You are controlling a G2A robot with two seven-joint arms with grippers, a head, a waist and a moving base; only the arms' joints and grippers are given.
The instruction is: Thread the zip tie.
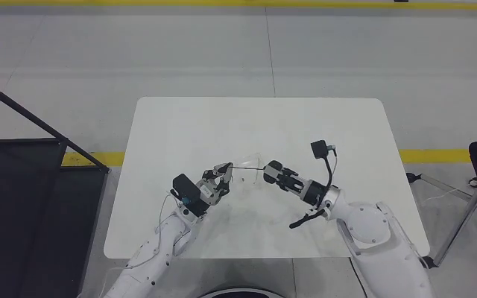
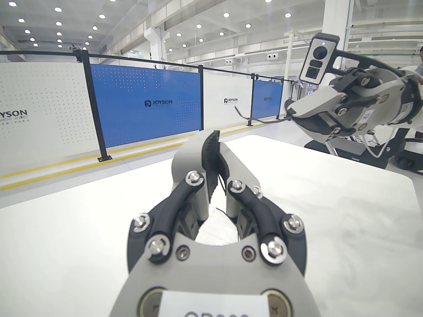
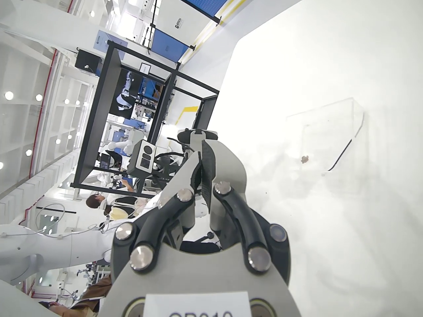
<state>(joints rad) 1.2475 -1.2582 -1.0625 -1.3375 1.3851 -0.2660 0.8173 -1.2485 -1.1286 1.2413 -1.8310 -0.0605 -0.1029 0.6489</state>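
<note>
Top view: the zip tie (image 1: 246, 172) spans the gap between the left claw (image 1: 221, 175) and the right claw (image 1: 271, 170) above the table (image 1: 186, 134), presumably to keep the strap straight for threading. Left wrist view: the left claw is closed, but what it grips cannot be told, and the right claw pinches one end of the tie. Right wrist view: the right claw's pads meet, and a clear container (image 3: 330, 123) rests on the table beyond.

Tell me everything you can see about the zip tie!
The zip tie is a thin, black, plastic-looking strip. The right tool pinches one end, holding it in the air above the white table. It runs nearly level toward the left tool, its far tip slightly curled. Whether that tip touches the left tool is unclear.
</note>
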